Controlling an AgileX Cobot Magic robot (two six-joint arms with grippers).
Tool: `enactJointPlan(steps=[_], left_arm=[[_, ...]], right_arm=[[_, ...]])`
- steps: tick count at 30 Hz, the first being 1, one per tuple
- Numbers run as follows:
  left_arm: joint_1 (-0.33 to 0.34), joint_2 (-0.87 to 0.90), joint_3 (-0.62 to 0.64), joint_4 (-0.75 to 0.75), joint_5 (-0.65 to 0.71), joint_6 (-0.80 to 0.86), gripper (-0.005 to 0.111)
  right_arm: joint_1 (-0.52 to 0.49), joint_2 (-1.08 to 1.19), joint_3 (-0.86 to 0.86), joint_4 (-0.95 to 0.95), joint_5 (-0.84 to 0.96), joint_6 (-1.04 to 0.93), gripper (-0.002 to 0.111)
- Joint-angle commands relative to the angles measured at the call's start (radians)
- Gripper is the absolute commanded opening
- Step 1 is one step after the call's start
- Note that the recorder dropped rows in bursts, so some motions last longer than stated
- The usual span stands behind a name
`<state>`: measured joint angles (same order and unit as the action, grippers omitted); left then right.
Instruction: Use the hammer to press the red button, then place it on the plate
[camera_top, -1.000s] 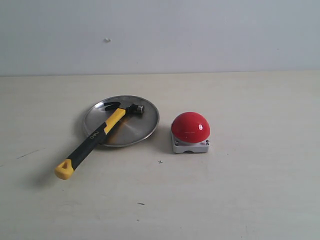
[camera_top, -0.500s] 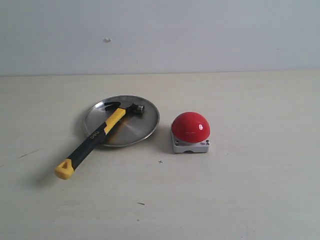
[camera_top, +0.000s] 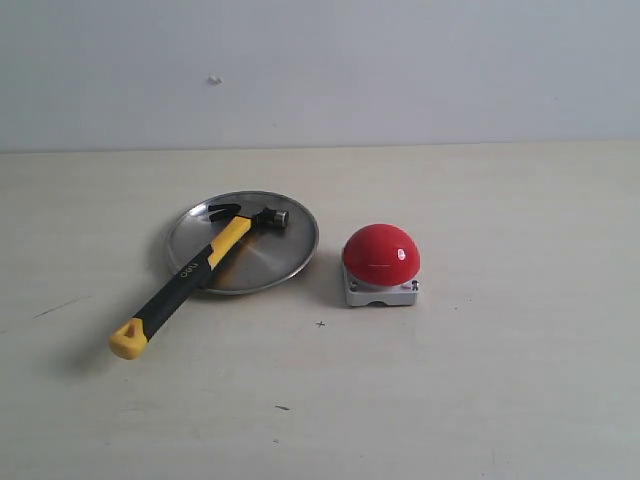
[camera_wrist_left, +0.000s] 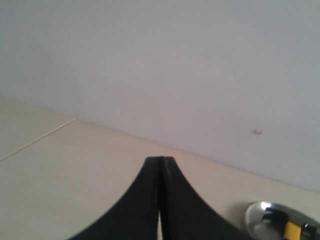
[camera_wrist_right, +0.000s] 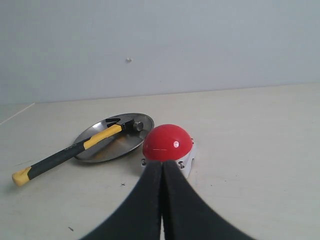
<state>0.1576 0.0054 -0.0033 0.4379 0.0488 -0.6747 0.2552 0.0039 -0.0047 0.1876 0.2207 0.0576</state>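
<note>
The left hand (camera_wrist_left: 160, 161) & right hand (camera_wrist_right: 162, 163) are both sitting pinched fully together w/ nothing in them, while the hammer (camera_top: 195, 272) is lying w/ its head inside the plate (camera_top: 300, 232), handle sticking out over the rim onto the counter (camera_top: 450, 380), red button (camera_top: 381, 253) just beside the plate. Risk: w/ only 1 end sitting on the plate, any bump or regrasp on the overhanging handle is probably levering the head out or tipping the plate.

The left fingers (camera_wrist_left: 135, 210) are matte black, smooth, flaring wide from narrow tips; the right fingers (camera_wrist_right: 140, 210) look identical.
</note>
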Motion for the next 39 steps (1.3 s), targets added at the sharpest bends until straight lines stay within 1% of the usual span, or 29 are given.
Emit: enactJointPlan(steps=[1, 3, 4, 5, 8, 10, 14, 15, 29, 33, 36, 39], left_arm=[[-0.005, -0.005, 0.003, -0.217, 0.132, 0.210, 0.000], [-0.005, -0.005, 0.003, -0.342, 0.166, 0.226, 0.000], [-0.005, -0.005, 0.003, -0.357, 0.177, 0.226, 0.000], [-0.005, -0.005, 0.003, -0.375, 0.221, 0.226, 0.000], [-0.005, -0.005, 0.003, -0.375, 0.275, 0.236, 0.000], [-0.005, -0.005, 0.003, -0.375, 0.301, 0.293, 0.000], [-0.005, -0.005, 0.003, -0.375, 0.307, 0.602, 0.000], [-0.005, -0.005, 0.003, -0.375, 0.308, 0.628, 0.000], [-0.005, -0.005, 0.003, -0.373, 0.312, 0.635, 0.000], [-0.005, -0.005, 0.003, -0.373, 0.312, 0.635, 0.000], [-0.005, -0.005, 0.003, -0.373, 0.312, 0.635, 0.000], [-0.005, -0.005, 0.003, -0.373, 0.312, 0.637, 0.000]], right_arm=[[0.001, -0.004, 0.005, -0.002, -0.007, -0.004, 0.000], [0.001, -0.004, 0.005, -0.002, -0.007, -0.004, 0.000], [0.001, -0.004, 0.005, -0.002, -0.007, -0.004, 0.000], [0.001, -0.004, 0.005, -0.002, -0.007, -0.004, 0.000], [0.001, -0.004, 0.005, -0.002, -0.007, -0.004, 0.000], [0.001, -0.004, 0.005, -0.002, -0.007, -0.004, 0.000], [0.001, -0.004, 0.005, -0.002, -0.007, -0.004, 0.000], [0.001, -0.004, 0.005, -0.002, -0.007, -0.004, 0.000], [0.001, -0.004, 0.005, -0.009, -0.007, -0.009, 0.000], [0.001, -0.004, 0.005, -0.130, 0.008, -0.124, 0.000], [-0.004, -0.004, 0.005, -0.205, 0.052, -0.136, 0.000], [-0.030, -0.004, 0.005, -0.215, 0.064, -0.136, 0.000]])
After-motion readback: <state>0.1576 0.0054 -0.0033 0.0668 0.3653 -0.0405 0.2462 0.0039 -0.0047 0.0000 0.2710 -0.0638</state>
